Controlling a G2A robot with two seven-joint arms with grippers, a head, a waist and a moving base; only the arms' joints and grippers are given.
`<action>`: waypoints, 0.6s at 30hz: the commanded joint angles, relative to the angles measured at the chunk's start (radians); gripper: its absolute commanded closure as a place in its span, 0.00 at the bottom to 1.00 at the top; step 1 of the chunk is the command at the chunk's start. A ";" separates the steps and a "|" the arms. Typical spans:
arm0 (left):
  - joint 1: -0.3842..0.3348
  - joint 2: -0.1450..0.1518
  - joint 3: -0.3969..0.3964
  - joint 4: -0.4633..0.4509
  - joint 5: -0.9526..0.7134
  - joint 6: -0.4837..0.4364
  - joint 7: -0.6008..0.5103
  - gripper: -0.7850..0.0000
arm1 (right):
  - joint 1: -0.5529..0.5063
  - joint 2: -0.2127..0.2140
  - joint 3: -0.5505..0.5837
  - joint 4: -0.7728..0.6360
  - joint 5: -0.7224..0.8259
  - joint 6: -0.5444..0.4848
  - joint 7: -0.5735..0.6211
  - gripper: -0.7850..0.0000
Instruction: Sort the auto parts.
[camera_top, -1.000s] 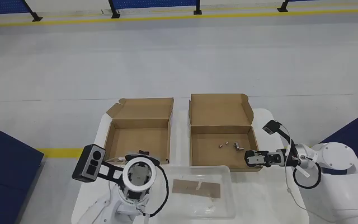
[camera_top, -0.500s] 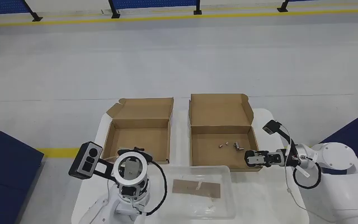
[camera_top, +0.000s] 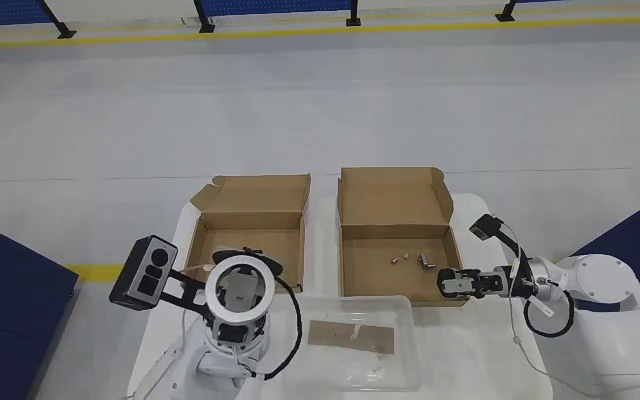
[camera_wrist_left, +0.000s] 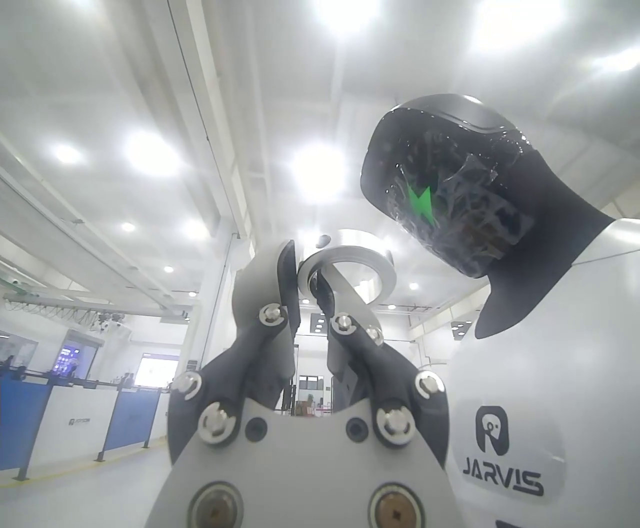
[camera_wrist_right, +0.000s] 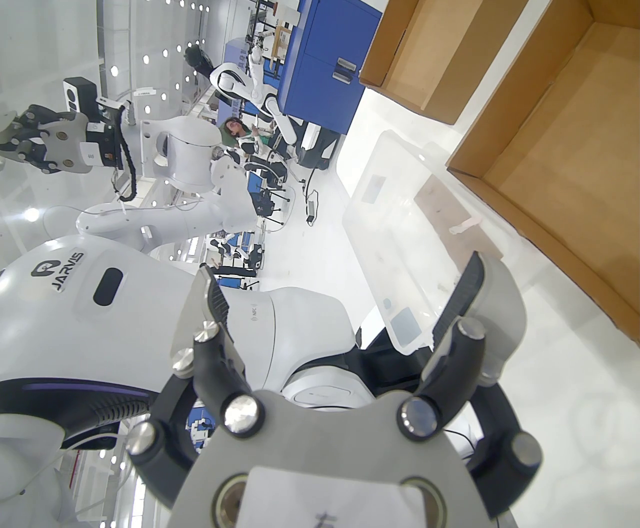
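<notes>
Left tool (camera_wrist_left: 301, 277) points upward, almost closed, nipping the wall of a metal ring (camera_wrist_left: 386, 276) between its pads. Most of the ring sticks out sideways past the tips. Left cardboard box (camera_top: 255, 195) lies just beyond and below this tool. Right tool (camera_wrist_right: 340, 275) is spread wide with nothing in it, over the desk (camera_top: 445, 345). Clear plastic bin (camera_wrist_right: 357, 235) is ahead of its tips, and the right cardboard box (camera_top: 395, 195) with small metal parts (camera_top: 410, 257) is just beside it. Risk: a one-sided pinch on smooth metal, so the ring may swivel or slip when tilted down and drop into the wrong box. No legible writing on boxes; the bin's sticker-like patches are unreadable.
</notes>
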 joint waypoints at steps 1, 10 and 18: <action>-0.006 -0.004 -0.006 0.001 -0.005 0.009 -0.022 1.00 | 0.000 0.000 0.000 0.000 0.000 0.000 0.000 0.00; 0.004 -0.018 -0.026 -0.019 -0.009 0.020 -0.068 1.00 | 0.000 0.000 0.000 0.000 0.000 0.000 0.000 0.00; 0.017 -0.025 -0.027 -0.027 -0.016 0.009 -0.089 1.00 | 0.000 0.000 0.000 0.000 0.000 0.000 0.000 0.00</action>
